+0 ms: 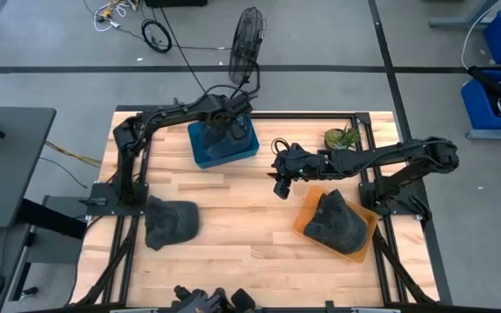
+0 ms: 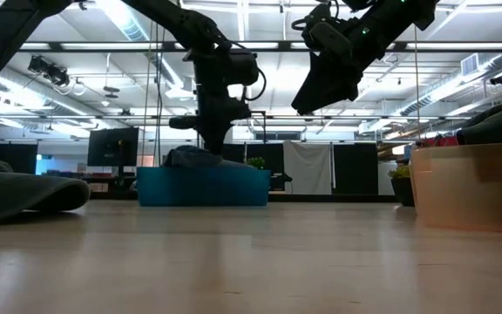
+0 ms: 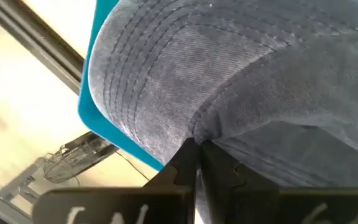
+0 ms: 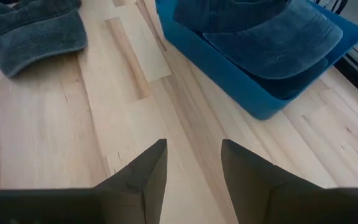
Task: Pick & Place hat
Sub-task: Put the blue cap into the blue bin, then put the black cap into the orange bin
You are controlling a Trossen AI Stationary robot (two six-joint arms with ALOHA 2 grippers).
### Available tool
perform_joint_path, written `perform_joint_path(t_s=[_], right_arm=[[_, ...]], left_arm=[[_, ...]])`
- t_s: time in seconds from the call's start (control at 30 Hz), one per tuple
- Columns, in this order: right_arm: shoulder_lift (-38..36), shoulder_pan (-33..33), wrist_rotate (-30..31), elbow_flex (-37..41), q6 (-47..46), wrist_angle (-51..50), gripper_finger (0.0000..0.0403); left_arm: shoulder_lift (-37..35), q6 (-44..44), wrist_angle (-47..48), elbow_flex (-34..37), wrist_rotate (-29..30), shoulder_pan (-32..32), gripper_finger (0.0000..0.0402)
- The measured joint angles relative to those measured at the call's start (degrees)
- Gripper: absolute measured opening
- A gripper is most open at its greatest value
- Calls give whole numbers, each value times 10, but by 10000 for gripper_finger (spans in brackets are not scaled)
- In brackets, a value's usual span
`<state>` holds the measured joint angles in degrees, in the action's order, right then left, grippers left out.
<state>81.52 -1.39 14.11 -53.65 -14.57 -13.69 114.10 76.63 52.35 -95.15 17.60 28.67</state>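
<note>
The denim hat (image 3: 229, 81) in the blue bin (image 1: 222, 145) is pinched between the closed fingers of the left gripper (image 3: 194, 155), while the right gripper (image 4: 192, 165) is held open and empty above bare table (image 1: 242, 217).

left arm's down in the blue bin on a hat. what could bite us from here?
1. The left gripper is shut on a thin fold of the hat in the blue bin, not its body; the cloth may slip out on a lift.
2. The hat lies inside the bin's rim, so it could snag or drag the bin.
3. The right gripper hangs open over the table near the bin, where the arms' paths may cross.
</note>
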Motion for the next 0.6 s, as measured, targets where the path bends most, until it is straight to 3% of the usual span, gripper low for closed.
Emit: perform_joint_path(t_s=[0.3,0.43,0.6], right_arm=[[0,0,0,0,-15,0,156],[0,0,0,0,-15,0,156],[0,0,0,0,-15,0,156]], left_arm=[[0,-61,-22,0,-14,-4,64],[0,-54,-21,0,-30,-6,54],[0,-118,-19,0,-34,-6,32]])
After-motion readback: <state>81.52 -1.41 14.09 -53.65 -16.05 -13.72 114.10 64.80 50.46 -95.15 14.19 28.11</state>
